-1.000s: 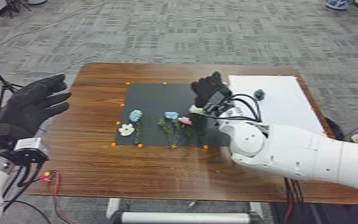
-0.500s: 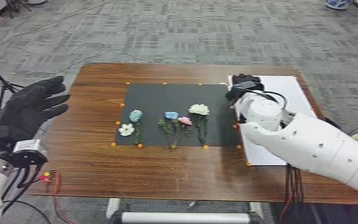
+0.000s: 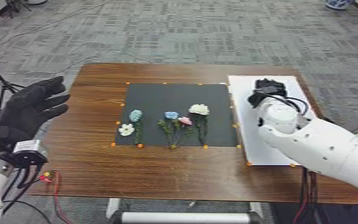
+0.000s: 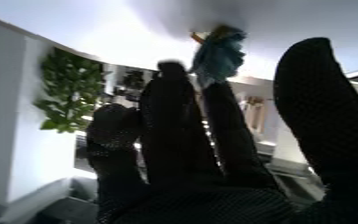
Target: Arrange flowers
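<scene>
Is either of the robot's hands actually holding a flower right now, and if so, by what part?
Nothing is held. The blue-green flower is by the right hand's fingertips, but its thumb stands well apart. The left hand is empty.

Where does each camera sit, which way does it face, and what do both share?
Head view: on the robot's head, looking forward and down at the table and flowers; both arms, left hand and right hand show.
Right wrist view: on the right wrist, looking out past the black fingers toward a blue-green flower.
Shared: the right hand and, it seems, the white board.
</scene>
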`<act>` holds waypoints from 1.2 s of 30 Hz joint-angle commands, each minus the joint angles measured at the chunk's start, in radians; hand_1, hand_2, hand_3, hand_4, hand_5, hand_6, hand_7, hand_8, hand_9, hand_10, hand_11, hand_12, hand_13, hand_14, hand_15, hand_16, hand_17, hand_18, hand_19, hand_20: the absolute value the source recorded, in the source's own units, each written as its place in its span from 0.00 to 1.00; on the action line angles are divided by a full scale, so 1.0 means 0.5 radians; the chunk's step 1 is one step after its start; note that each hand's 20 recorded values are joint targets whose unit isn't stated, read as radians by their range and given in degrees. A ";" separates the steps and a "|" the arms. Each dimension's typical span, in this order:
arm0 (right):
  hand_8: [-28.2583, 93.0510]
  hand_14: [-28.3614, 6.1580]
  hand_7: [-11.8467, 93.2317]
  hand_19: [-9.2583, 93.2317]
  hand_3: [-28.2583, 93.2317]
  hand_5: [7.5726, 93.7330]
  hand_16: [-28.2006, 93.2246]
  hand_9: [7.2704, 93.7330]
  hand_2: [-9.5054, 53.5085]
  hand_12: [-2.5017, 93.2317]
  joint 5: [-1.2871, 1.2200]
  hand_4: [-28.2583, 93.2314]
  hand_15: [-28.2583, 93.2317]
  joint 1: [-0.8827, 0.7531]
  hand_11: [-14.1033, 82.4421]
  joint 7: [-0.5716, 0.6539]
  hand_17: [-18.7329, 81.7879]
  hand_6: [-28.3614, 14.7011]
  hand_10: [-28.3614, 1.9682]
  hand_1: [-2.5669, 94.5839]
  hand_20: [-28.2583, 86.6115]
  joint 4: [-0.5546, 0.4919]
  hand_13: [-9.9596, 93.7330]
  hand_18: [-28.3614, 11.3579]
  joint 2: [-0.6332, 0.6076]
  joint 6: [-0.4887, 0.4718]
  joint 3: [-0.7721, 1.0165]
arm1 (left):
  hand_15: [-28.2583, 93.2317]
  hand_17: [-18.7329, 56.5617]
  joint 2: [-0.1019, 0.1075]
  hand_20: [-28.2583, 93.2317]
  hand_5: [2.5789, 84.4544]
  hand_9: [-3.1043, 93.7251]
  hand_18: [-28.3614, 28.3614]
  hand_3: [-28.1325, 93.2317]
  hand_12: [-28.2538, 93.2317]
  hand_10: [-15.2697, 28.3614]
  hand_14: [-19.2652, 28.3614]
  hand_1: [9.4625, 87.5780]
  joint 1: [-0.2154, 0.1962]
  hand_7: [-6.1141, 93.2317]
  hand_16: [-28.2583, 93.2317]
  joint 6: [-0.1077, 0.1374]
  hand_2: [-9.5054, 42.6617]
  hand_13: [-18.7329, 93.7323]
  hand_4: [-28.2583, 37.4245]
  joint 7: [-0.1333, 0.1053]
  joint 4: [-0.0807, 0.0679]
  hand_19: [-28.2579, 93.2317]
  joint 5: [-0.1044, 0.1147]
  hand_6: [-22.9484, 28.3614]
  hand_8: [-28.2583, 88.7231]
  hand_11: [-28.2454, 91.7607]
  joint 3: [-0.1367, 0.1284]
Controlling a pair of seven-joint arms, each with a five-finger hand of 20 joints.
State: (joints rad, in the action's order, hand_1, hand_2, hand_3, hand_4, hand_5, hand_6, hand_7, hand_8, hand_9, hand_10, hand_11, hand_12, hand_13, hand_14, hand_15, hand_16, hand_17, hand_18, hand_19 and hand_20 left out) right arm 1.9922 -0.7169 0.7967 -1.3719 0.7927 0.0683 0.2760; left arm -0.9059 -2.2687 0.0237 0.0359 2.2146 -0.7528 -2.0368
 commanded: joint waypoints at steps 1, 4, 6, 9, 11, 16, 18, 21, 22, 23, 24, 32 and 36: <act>0.22 0.70 0.50 0.98 0.89 0.65 0.53 0.78 0.00 0.47 0.047 0.00 0.86 -0.037 0.36 -0.188 0.56 0.70 0.76 0.53 0.73 -0.045 0.75 0.21 -0.129 0.448 -0.086 | 0.64 0.12 -0.006 0.33 0.31 0.24 0.85 0.81 0.40 0.59 0.70 0.20 -0.009 0.28 0.19 -0.012 0.16 0.27 0.03 0.009 0.009 0.57 0.004 0.51 0.16 0.46 -0.009; 0.23 0.72 0.53 0.99 0.88 0.76 0.53 0.89 0.00 0.53 0.089 0.00 0.86 -0.101 0.37 -0.286 0.59 0.73 0.83 0.58 0.73 -0.237 0.79 0.21 -0.215 0.525 -0.040 | 0.64 0.12 0.002 0.33 0.31 0.24 0.85 0.81 0.40 0.59 0.70 0.20 0.008 0.28 0.19 -0.030 0.16 0.27 0.03 0.019 0.001 0.57 0.004 0.50 0.16 0.46 -0.003; 0.22 0.73 0.52 1.00 0.88 0.78 0.53 0.90 0.00 0.54 0.064 0.00 0.86 -0.181 0.37 -0.382 0.59 0.73 0.83 0.58 0.73 -0.399 0.80 0.21 -0.262 0.594 0.037 | 0.64 0.12 0.003 0.33 0.31 0.24 0.85 0.81 0.40 0.59 0.70 0.20 0.009 0.28 0.19 -0.026 0.16 0.27 0.03 0.017 0.001 0.57 0.002 0.51 0.16 0.46 -0.002; 0.21 0.74 0.52 1.00 0.89 0.79 0.53 0.91 0.00 0.54 0.074 0.00 0.86 -0.295 0.37 -0.471 0.60 0.71 0.82 0.58 0.73 -0.620 0.80 0.21 -0.299 0.670 0.123 | 0.64 0.12 0.004 0.33 0.31 0.24 0.85 0.81 0.40 0.59 0.70 0.20 0.012 0.28 0.19 -0.021 0.16 0.27 0.03 0.018 0.000 0.57 0.004 0.51 0.16 0.46 0.004; 0.21 0.74 0.52 1.00 0.89 0.80 0.53 0.91 0.00 0.55 0.110 0.00 0.86 -0.370 0.37 -0.528 0.60 0.71 0.82 0.58 0.73 -0.724 0.81 0.21 -0.287 0.705 0.164 | 0.64 0.12 -0.001 0.33 0.31 0.24 0.85 0.81 0.40 0.59 0.70 0.20 0.005 0.28 0.19 -0.026 0.16 0.27 0.03 0.023 0.003 0.57 0.004 0.51 0.16 0.46 -0.001; 0.21 0.73 0.51 1.00 0.90 0.80 0.54 0.91 0.00 0.55 0.278 0.00 0.86 -0.437 0.37 -0.579 0.60 0.71 0.82 0.58 0.74 -0.744 0.81 0.21 -0.153 0.692 0.144 | 0.64 0.12 -0.005 0.33 0.31 0.24 0.85 0.81 0.40 0.59 0.70 0.20 0.013 0.28 0.19 -0.017 0.16 0.27 0.03 0.020 0.002 0.57 0.003 0.51 0.16 0.46 0.012; 0.21 0.73 0.51 1.00 0.90 0.80 0.54 0.91 0.00 0.55 0.263 0.00 0.87 -0.408 0.37 -0.597 0.60 0.71 0.82 0.58 0.74 -0.704 0.81 0.21 -0.109 0.668 0.081 | 0.64 0.12 -0.008 0.33 0.31 0.24 0.85 0.81 0.40 0.59 0.70 0.20 0.018 0.28 0.19 -0.020 0.16 0.27 0.03 0.021 0.001 0.57 0.005 0.51 0.16 0.46 0.016; 0.21 0.73 0.52 1.00 0.90 0.80 0.54 0.91 0.00 0.55 0.347 0.00 0.87 -0.405 0.37 -0.562 0.60 0.71 0.82 0.58 0.74 -0.656 0.81 0.21 -0.064 0.646 0.032 | 0.64 0.12 -0.009 0.33 0.31 0.24 0.85 0.81 0.40 0.59 0.70 0.20 0.023 0.28 0.19 -0.027 0.16 0.27 0.03 0.021 0.001 0.57 0.002 0.50 0.16 0.46 0.020; 0.21 0.72 0.52 1.00 0.90 0.80 0.54 0.91 0.00 0.55 0.337 0.00 0.87 -0.400 0.37 -0.558 0.60 0.71 0.82 0.58 0.74 -0.658 0.81 0.21 -0.064 0.652 0.014 | 0.64 0.12 -0.011 0.33 0.31 0.24 0.85 0.81 0.40 0.59 0.70 0.20 0.022 0.28 0.19 -0.027 0.16 0.27 0.03 0.018 0.001 0.57 0.003 0.51 0.16 0.46 0.021; 0.21 0.72 0.52 1.00 0.90 0.80 0.54 0.91 0.00 0.55 0.327 0.00 0.87 -0.403 0.37 -0.561 0.60 0.72 0.82 0.58 0.74 -0.651 0.81 0.21 -0.053 0.666 0.009 | 0.64 0.12 -0.015 0.33 0.31 0.24 0.85 0.81 0.40 0.59 0.70 0.20 0.013 0.28 0.19 -0.024 0.16 0.27 0.03 0.019 0.004 0.57 0.002 0.51 0.16 0.46 0.017; 0.21 0.72 0.52 1.00 0.90 0.80 0.54 0.91 0.00 0.55 0.361 0.00 0.87 -0.396 0.36 -0.543 0.60 0.72 0.82 0.58 0.74 -0.644 0.81 0.21 -0.047 0.655 -0.005 | 0.64 0.12 -0.016 0.33 0.31 0.24 0.85 0.81 0.40 0.59 0.70 0.20 0.009 0.28 0.19 -0.020 0.16 0.27 0.03 0.016 0.004 0.57 0.002 0.51 0.16 0.46 0.016; 0.21 0.72 0.52 1.00 0.90 0.79 0.54 0.91 0.00 0.56 0.501 0.00 0.87 -0.384 0.36 -0.471 0.60 0.73 0.82 0.57 0.74 -0.558 0.80 0.21 -0.022 0.636 -0.039 | 0.64 0.12 -0.011 0.33 0.31 0.24 0.85 0.81 0.40 0.59 0.70 0.20 0.017 0.28 0.19 -0.016 0.16 0.27 0.03 0.019 0.001 0.57 0.005 0.50 0.15 0.46 0.012; 0.23 0.71 0.53 1.00 0.89 0.74 0.54 0.88 0.00 0.56 0.547 0.00 0.88 -0.394 0.34 -0.439 0.59 0.73 0.83 0.54 0.75 -0.564 0.80 0.21 -0.047 0.637 -0.030 | 0.64 0.12 -0.017 0.33 0.31 0.24 0.85 0.81 0.40 0.60 0.70 0.20 0.022 0.28 0.19 -0.039 0.16 0.27 0.03 0.037 -0.002 0.57 -0.006 0.50 0.15 0.46 0.005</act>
State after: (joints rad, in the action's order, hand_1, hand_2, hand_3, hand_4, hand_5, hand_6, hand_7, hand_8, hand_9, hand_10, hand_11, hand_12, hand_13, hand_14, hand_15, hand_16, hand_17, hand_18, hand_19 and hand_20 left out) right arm 2.2279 -0.9120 0.5503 -1.6564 0.7842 0.3929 0.2493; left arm -0.9047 -2.2564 0.0207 0.0396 2.2136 -0.7525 -2.0277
